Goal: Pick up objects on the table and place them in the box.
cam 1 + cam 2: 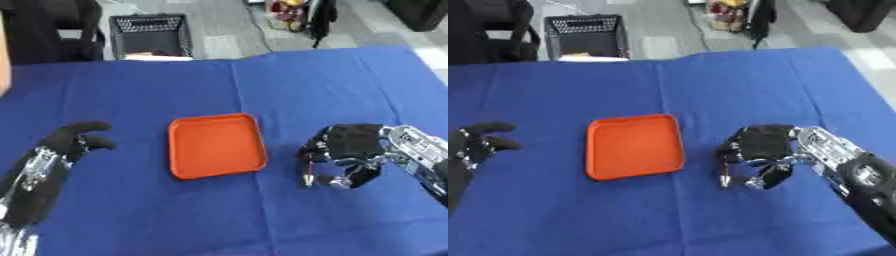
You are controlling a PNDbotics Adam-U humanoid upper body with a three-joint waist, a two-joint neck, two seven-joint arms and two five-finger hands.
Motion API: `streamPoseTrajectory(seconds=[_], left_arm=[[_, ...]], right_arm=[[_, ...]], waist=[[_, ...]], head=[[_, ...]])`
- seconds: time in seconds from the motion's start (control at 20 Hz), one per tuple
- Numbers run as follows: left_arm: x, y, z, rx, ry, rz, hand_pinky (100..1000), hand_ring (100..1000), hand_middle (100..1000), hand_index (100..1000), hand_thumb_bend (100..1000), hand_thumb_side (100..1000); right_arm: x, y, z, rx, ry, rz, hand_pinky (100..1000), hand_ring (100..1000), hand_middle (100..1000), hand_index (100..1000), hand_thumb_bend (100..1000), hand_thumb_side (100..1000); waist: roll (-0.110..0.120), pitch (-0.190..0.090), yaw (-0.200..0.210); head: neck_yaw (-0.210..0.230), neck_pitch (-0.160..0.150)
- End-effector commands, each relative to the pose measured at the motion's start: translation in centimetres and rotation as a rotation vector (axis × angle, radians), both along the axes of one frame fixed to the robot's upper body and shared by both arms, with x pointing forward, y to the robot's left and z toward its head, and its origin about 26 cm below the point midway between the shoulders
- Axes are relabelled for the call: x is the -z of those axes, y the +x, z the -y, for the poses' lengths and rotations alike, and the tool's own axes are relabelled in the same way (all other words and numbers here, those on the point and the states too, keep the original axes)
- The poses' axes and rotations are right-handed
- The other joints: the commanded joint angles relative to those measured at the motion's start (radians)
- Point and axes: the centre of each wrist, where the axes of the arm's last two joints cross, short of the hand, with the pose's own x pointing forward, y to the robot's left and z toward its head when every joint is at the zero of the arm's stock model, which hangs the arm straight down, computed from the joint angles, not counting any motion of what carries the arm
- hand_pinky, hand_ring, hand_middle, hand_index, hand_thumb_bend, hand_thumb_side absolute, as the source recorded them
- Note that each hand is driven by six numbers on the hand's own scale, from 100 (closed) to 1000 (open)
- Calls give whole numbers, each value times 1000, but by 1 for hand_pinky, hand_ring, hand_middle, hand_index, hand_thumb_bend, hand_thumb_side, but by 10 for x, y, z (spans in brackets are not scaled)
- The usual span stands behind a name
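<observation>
Where right robot hand hung at right of centre, fingers curled downward, thumb and one fingertip pinching small slender object upright against the cloth: risk judged of slip or drop before reaching the box, owing to thinness of item and its hold at the very tips. Further risk judged of snagging the soft cloth under the fingertips and dragging folds toward the tray.

Slender object: thin, dark, stick-like, pale at lower tip; kind not made out. Located lower right of centre, just right of orange tray, apart from it.

Orange tray: shallow, rectangular, rounded corners, low raised rim, smooth matt plastic by look; nothing seen inside. Centre of frame. Presumably the box meant by the task.

Tabletop: covered in blue cloth, soft, faintly creased.

Left robot hand: black-gloved, fingers loosely curled, holding nothing, idle at left of frame above silver-jointed forearm.

Black mesh crate: perforated walls, rigid, on floor beyond far edge, upper left of frame.
</observation>
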Motion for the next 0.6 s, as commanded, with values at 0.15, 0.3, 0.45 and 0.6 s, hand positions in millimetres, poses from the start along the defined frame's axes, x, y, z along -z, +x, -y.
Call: streamPoseTrajectory(seconds=[0.15, 0.3, 0.45, 0.6], left_arm=[[-9, 2, -1, 6, 16, 29, 815, 696, 785, 846, 253, 1000], [-9, 2, 0, 7, 13, 29, 815, 697, 785, 846, 253, 1000], [-9, 2, 0, 7, 11, 29, 816, 697, 785, 846, 253, 1000], [-9, 2, 0, 8, 11, 29, 816, 697, 786, 846, 253, 1000]], right_arm=[[-7, 1, 10, 31, 53, 70, 543, 697, 753, 776, 131, 259], [-4, 0, 9, 38, 99, 113, 539, 686, 744, 756, 129, 249], [1, 1, 9, 40, 112, 135, 537, 686, 743, 743, 127, 245], [5, 1, 11, 44, 110, 144, 537, 686, 743, 739, 123, 244]], waist=[[5, -11, -3], [9, -11, -4], [10, -11, -5], [11, -11, -5]], head=[[-13, -13], [-15, -14], [-16, -13], [-16, -13]])
